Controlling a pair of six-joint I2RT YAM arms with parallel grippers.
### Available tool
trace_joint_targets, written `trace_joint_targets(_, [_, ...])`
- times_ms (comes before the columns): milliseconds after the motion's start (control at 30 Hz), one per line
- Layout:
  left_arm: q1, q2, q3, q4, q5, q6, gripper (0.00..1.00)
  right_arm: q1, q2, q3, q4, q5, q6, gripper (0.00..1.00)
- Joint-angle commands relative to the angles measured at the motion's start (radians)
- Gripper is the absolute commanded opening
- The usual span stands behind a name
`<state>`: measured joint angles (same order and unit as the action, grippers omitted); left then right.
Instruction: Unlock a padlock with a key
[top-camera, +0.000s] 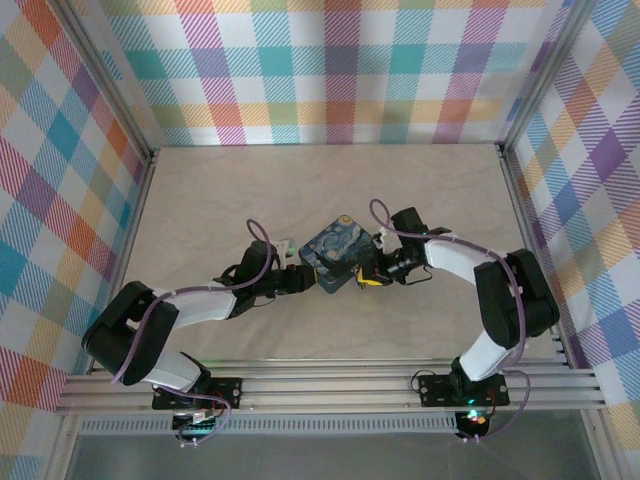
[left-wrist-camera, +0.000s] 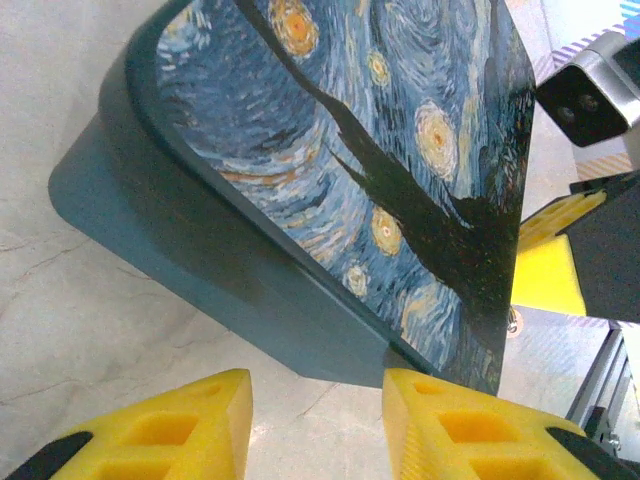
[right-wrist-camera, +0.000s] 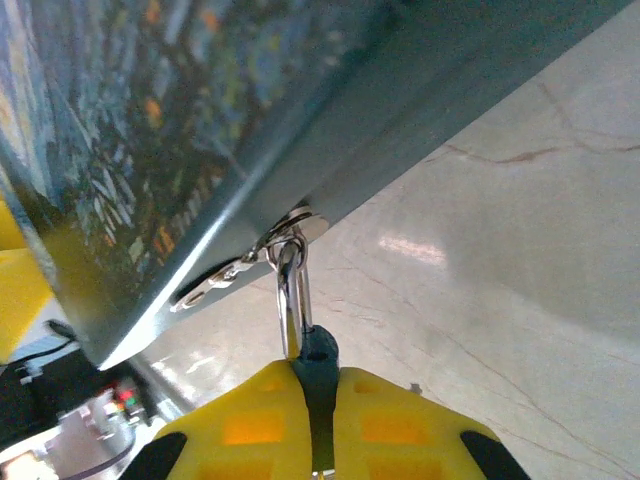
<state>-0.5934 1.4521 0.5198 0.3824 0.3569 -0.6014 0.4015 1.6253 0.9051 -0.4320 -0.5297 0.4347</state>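
Inside the right hand (right-wrist-camera: 318, 395), the padlock (right-wrist-camera: 318, 356) sits pinched.

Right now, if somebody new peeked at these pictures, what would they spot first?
Probably the tin painted with a swirly starry night, sitting in the middle of the table. Next comes the tiny blue padlock hanging from the tin's latch, its body pinched in the right gripper. The left gripper sits open at the tin's other side.
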Motion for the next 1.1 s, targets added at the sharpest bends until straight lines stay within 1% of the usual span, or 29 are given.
trace_joint_targets(0, [0.001, 0.014, 0.012, 0.030, -0.007, -0.011, 0.38, 0.039, -0.056, 0.059, -0.135, 0.214, -0.045, 0.00])
trace_joint_targets(167, [0.001, 0.040, 0.028, 0.041, -0.003, -0.018, 0.38, 0.107, -0.058, 0.145, -0.233, 0.341, -0.107, 0.00])
trace_joint_targets(367, [0.001, 0.080, 0.048, 0.089, 0.014, -0.049, 0.38, 0.208, 0.007, 0.243, -0.338, 0.479, -0.188, 0.00])
trace_joint_targets(467, [0.000, 0.093, 0.055, 0.097, 0.015, -0.057, 0.37, 0.261, 0.032, 0.284, -0.368, 0.527, -0.233, 0.00])
trace_joint_targets(733, [0.001, 0.125, 0.074, 0.101, 0.001, -0.061, 0.37, 0.419, 0.095, 0.386, -0.448, 0.694, -0.417, 0.00])
trace_joint_targets(900, [0.011, 0.145, 0.100, 0.093, 0.007, -0.061, 0.37, 0.505, 0.108, 0.409, -0.440, 0.808, -0.559, 0.00])
trace_joint_targets(1067, [0.044, 0.132, 0.109, 0.069, 0.014, -0.072, 0.37, 0.543, 0.110, 0.401, -0.365, 0.887, -0.665, 0.00])
